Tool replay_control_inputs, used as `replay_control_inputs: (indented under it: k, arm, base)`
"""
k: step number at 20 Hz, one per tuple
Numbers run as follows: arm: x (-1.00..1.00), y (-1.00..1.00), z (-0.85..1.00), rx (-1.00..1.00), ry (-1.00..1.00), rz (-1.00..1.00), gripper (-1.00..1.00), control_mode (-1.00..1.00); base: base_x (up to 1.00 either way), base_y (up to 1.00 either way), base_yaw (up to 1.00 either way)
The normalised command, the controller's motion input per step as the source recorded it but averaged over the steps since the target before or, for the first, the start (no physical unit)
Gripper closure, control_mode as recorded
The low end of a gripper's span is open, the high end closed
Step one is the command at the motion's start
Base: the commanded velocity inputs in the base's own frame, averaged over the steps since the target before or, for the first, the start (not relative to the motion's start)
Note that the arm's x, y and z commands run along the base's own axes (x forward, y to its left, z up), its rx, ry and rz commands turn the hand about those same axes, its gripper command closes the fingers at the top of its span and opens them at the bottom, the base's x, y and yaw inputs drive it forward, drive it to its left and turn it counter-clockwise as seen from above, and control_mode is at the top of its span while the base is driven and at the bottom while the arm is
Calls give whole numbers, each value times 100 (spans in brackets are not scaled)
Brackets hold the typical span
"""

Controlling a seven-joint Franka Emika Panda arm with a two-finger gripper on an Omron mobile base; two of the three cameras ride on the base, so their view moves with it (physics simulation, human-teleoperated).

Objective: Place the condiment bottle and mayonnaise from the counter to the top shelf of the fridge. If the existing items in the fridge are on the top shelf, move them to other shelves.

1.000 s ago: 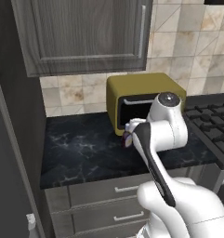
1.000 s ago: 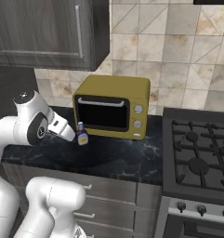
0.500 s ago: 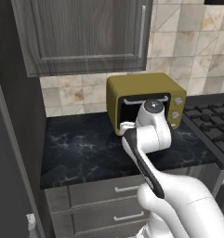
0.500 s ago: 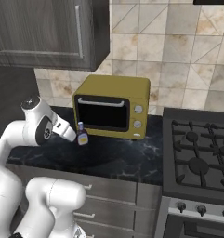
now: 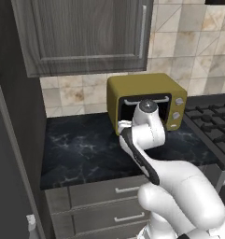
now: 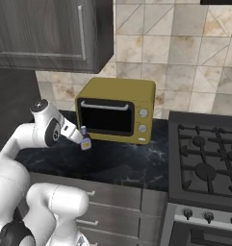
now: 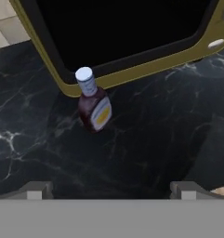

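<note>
The bottle (image 7: 94,104) stands upright on the worktop (image 7: 146,139), just in front of the lower left corner of the yellow oven (image 6: 116,111), and the gripper (image 7: 111,189) hovers short of it with its fingers spread wide and nothing between them. The main risk, as I judge it, is a knock-over: the bottle is slim and tall for its small base, with a narrow neck under a pale bluish cap (image 7: 84,75), so a fingertip that meets the neck or shoulder instead of the body could tip it against the oven or onto the worktop, where a round bottle would roll. It also sits off to the left of the midline between the fingers in the hand view, so closing without first centring may push it sideways, not pinch it. The oven front close behind leaves little room beyond the bottle, and an advance that runs too deep could strike the frame or wedge the bottle against it. The maroon body looks smooth and glossy, with a yellow and white label, so a light pinch may slip. The worktop is polished black marble with white veins, hard and flat. The oven has a dark door set in a rounded mustard casing.
</note>
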Motion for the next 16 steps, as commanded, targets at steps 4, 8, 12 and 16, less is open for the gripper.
replay_control_inputs:
  k: [4,8,12,16]
  arm:
    - [43,0,-8,0,2,-4,-100,-100]
    - [29,0,-17,0,0,-2,-100,-100]
    - [23,0,-17,0,0,-3,-100,-100]
    - [21,0,-17,0,0,-3,-100,-100]
  base:
    - [0,0,0]
    - [0,0,0]
    - [0,0,0]
    - [0,0,0]
